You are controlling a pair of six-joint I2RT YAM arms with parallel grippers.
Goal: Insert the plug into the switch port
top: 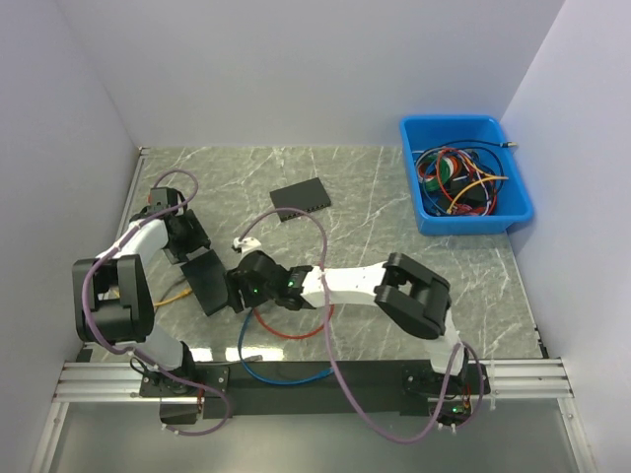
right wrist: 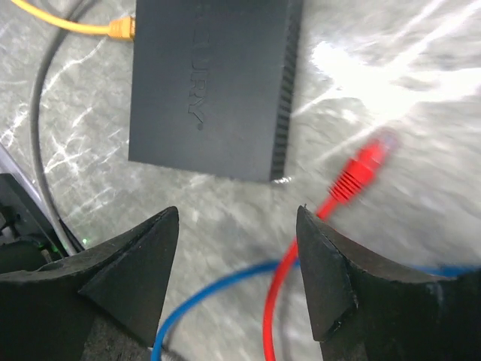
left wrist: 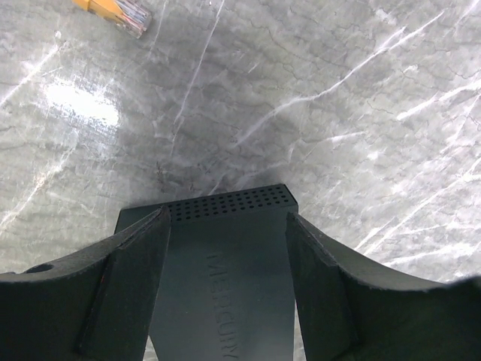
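The black switch (top: 207, 281) lies at the left of the marble table. My left gripper (left wrist: 225, 241) is part open above it, with the perforated end (left wrist: 233, 201) sticking out past the fingertips. My right gripper (right wrist: 237, 226) is open and empty, hovering just short of the switch's (right wrist: 210, 83) near end; in the top view it (top: 245, 288) sits right beside the switch. The red plug (right wrist: 362, 167) lies on the table just ahead of my right finger, apart from it, with its red cable (right wrist: 282, 301) running back under the jaws. Which side holds the ports cannot be told.
An orange-yellow plug (right wrist: 120, 30) and cable lie by the switch's far corner and another orange plug shows in the left wrist view (left wrist: 113, 11). A blue cable (right wrist: 218, 289) loops below my right gripper. A second flat black device (top: 301, 199) and a blue bin (top: 518, 212) of cables sit further back.
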